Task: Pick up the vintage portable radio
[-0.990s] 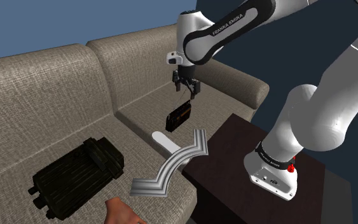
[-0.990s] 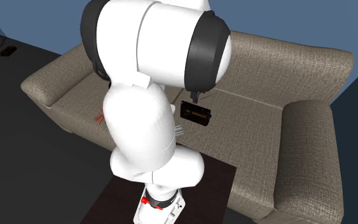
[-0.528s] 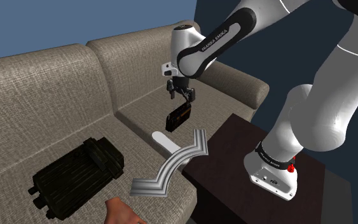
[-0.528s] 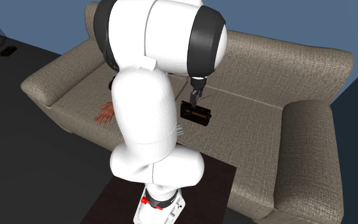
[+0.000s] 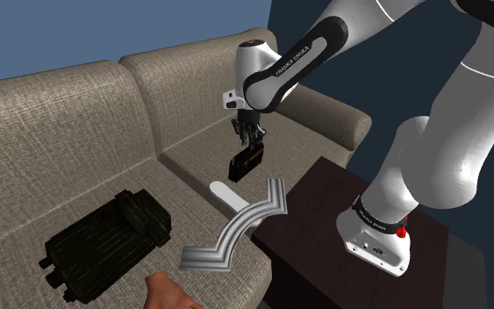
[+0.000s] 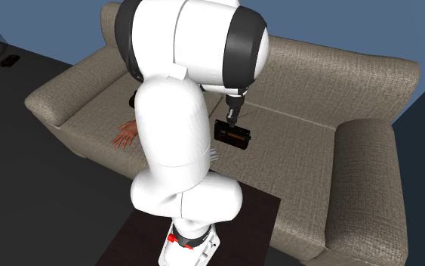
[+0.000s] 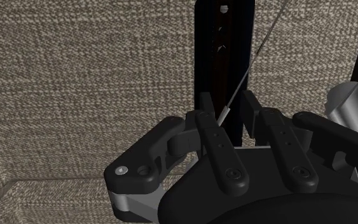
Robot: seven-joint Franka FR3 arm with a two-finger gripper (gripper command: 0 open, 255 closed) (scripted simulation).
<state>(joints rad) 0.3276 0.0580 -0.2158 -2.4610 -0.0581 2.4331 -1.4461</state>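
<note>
Shoulder view | gripper (image 5: 252,134) is dropping onto the black radio (image 5: 246,164) on the sofa (image 5: 87,114) — hovering a little above a second ago | fingers (image 7: 212,137) standing apart, straddling its top; grasp nearing.

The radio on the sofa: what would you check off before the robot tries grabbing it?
1. Fingers open: ok. They stand apart in the wrist view.
2. Fingers lined up with the radio: ok. Its narrow dark body runs through the gap between them.
3. Fingers low enough to clasp it: cannot tell. In the shoulder view they hang right at the radio's top, but how far they reach down its sides is unclear.
4. Antenna out of the way: not ok. The thin silver rod slants into the gap and may get pinched.
5. Neighbours apart: ok. The grey curved piece and the black case lie well away from the radio.
</note>
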